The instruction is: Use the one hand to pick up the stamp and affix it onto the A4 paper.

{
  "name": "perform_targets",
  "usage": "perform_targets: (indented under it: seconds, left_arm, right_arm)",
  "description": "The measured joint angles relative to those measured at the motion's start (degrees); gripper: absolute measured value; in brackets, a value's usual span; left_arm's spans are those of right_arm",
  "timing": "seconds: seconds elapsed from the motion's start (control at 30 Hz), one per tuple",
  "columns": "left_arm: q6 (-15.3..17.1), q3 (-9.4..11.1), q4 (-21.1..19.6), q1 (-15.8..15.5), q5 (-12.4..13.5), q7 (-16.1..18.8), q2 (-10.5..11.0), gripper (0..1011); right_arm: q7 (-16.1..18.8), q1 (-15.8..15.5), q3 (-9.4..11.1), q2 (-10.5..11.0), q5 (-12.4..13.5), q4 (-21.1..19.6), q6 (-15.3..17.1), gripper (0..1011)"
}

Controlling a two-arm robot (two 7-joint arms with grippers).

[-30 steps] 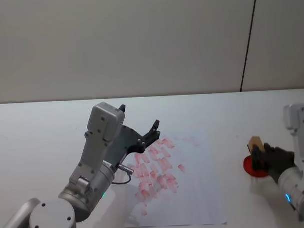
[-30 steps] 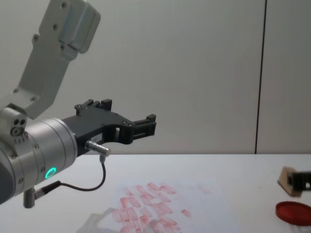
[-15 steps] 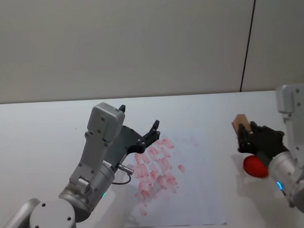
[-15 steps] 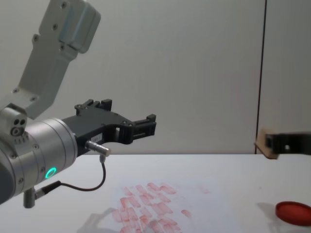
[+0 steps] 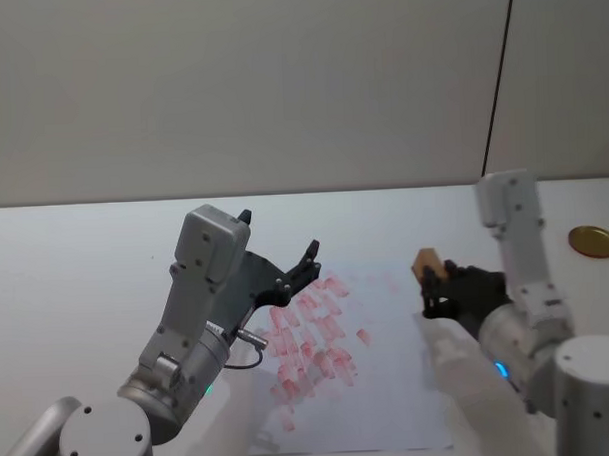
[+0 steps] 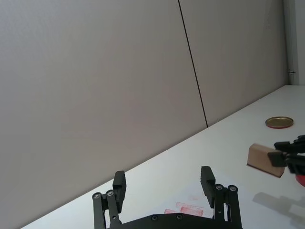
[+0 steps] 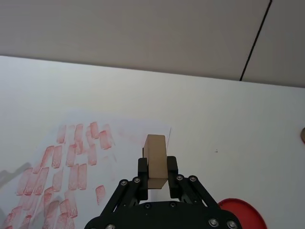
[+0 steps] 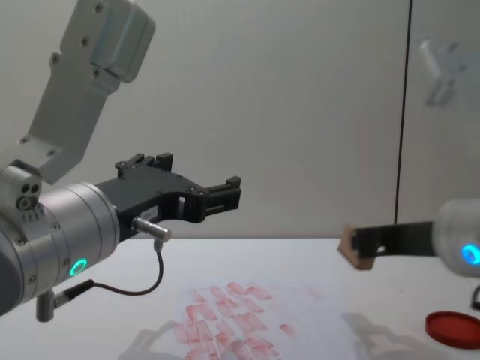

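The stamp (image 5: pixel 427 265), a small light-brown wooden block, is held above the table with my right gripper (image 5: pixel 434 289) shut on it. It hangs over the right edge of the A4 paper (image 5: pixel 375 386), a white sheet with many pinkish-red prints. The right wrist view has the stamp (image 7: pixel 155 160) clamped between the gripper (image 7: pixel 156 167) fingers, with the paper (image 7: pixel 128 138) below and beyond. From the chest the stamp (image 8: pixel 354 251) floats clear of the paper (image 8: pixel 315 300). My left gripper (image 5: pixel 280 232) stands open, raised over the sheet's left part.
A flat round red ink pad (image 8: pixel 452 328) lies on the table to the right of the paper, also visible as the ink pad (image 7: pixel 240 214) beneath the right wrist. A round gold lid (image 5: pixel 592 241) rests at the far right. A grey wall stands behind the white table.
My right gripper has lifted the stamp off the red ink pad and carried it left, to above the paper's right edge. The left arm has not moved.
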Motion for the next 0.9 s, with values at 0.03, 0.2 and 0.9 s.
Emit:
perform_targets:
  seconds: [0.03,0.2,0.9]
  left_arm:
    - [0.0,0.0,0.0,0.0,0.0,0.0,0.0,993]
    - [0.0,0.0,0.0,0.0,0.0,0.0,0.0,993]
    - [0.0,0.0,0.0,0.0,0.0,0.0,0.0,993]
  right_arm:
    - [0.13,0.77,-0.28,-0.65,-0.43,1.24,0.46,223]
    - [0.36,2.88,-0.83,-2.32,-1.59,4.76,1.79,223]
    - [-1.88,9.7,-0.63,-6.66,-5.19,17.17,4.7,223]
